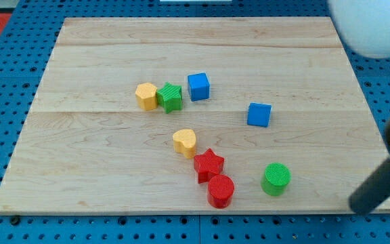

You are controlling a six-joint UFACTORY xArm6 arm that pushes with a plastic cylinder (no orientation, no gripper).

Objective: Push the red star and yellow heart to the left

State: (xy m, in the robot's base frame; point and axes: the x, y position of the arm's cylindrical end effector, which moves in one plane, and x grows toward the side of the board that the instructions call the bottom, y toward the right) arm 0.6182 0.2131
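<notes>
My tip [355,207] is sitting bare at the worktop's [80,163] lower right edge, holding nothing, while the red star [208,165] and yellow heart [185,141] are lying touching, well off to its left, apparently awaiting pushing.
</notes>
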